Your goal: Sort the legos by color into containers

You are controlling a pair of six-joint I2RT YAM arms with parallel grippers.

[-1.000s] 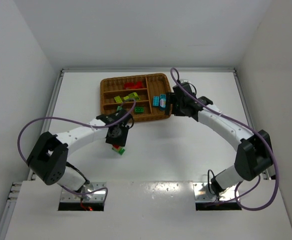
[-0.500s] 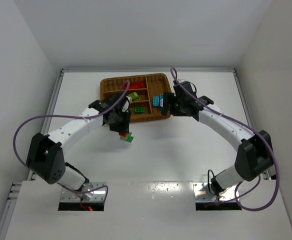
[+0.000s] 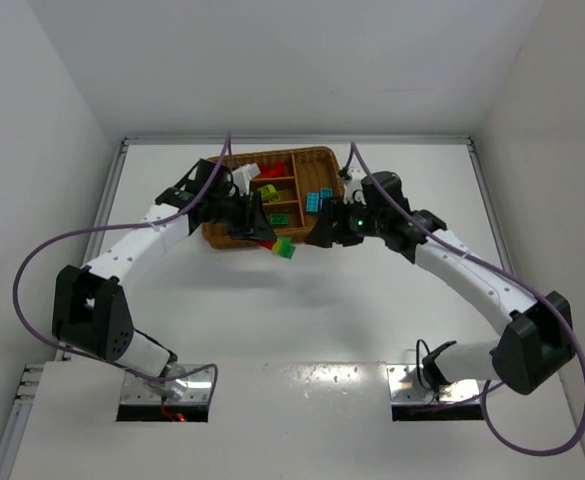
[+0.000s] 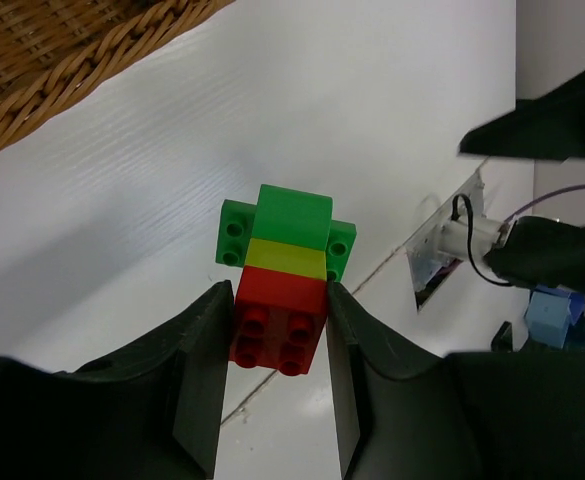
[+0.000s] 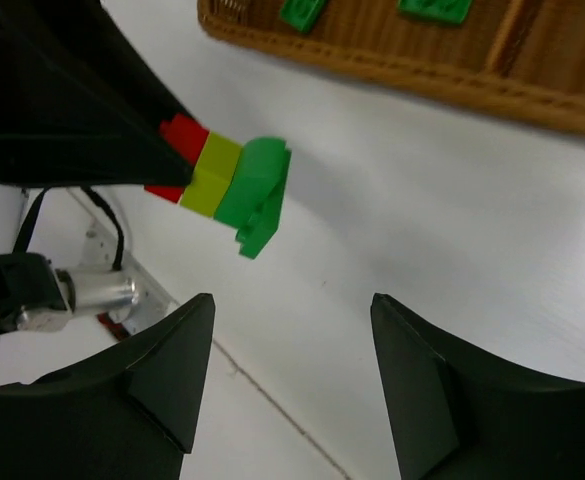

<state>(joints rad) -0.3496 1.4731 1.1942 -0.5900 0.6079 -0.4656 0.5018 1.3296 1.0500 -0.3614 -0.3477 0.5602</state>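
Now | white table (image 3: 372, 310) | plain white walls (image 3: 292, 70) | wicker tray (image 3: 302, 152) far-centre

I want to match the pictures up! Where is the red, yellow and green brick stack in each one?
Top external: brick stack mid-picture, just below the wicker tray, in the left gripper.
Left wrist: stack at centre, red end between the fingers.
Right wrist: stack upper left, sticking out sideways.
Shared landmark: the tray's rim, top left in left wrist, along the top in right wrist.
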